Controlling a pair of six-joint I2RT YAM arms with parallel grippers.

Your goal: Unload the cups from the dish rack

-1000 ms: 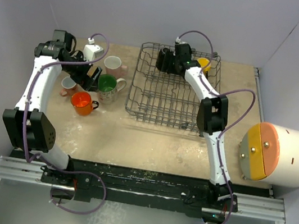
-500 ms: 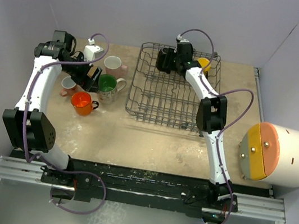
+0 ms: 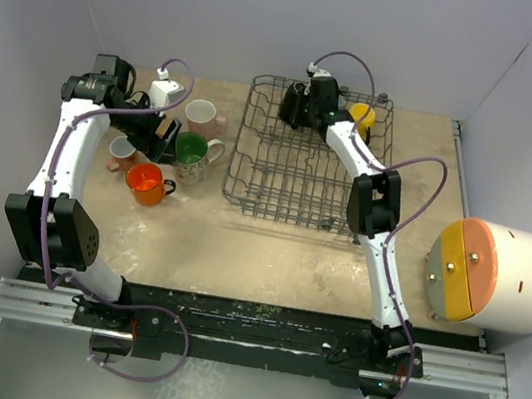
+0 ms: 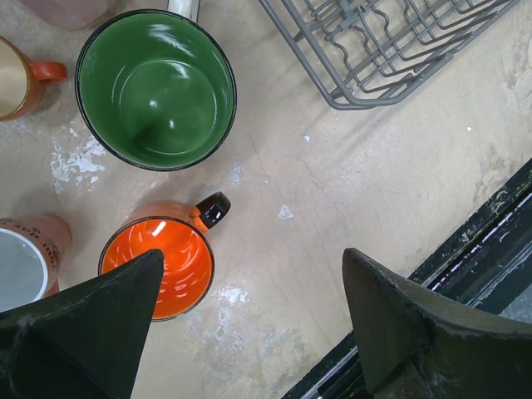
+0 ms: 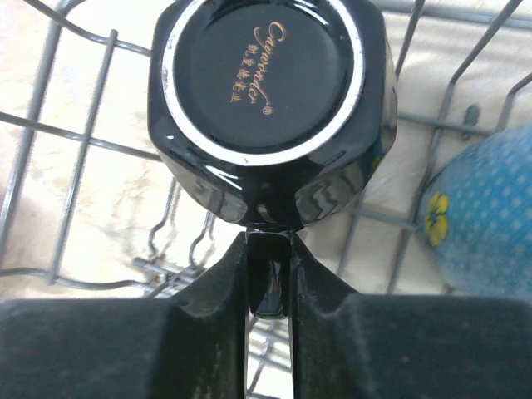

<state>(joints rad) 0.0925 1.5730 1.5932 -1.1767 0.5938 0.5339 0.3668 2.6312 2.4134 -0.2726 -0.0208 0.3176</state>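
Note:
The grey wire dish rack (image 3: pixel 290 178) stands at the middle back of the table. An upturned black cup (image 5: pixel 266 91) sits in its far left corner, base toward the right wrist camera. My right gripper (image 5: pixel 268 249) is shut on that cup's handle, and from above it (image 3: pixel 298 112) shows at the rack's far edge. A blue dotted cup (image 5: pixel 486 216) and a yellow cup (image 3: pixel 362 116) lie in the rack beside it. My left gripper (image 4: pixel 253 274) hangs open over bare table, next to an orange cup (image 4: pixel 162 266) and a white cup with green inside (image 4: pixel 154 87).
More cups stand left of the rack: a pink one (image 3: pixel 201 114) and a small one (image 3: pixel 122 149). A huge white cylinder with an orange face (image 3: pixel 502 277) lies at the right edge. The rack's near left corner (image 4: pixel 374 58) is close to my left gripper.
My right gripper has closed on the black cup's handle after edging toward the rack's far left corner. The left arm has stayed in place.

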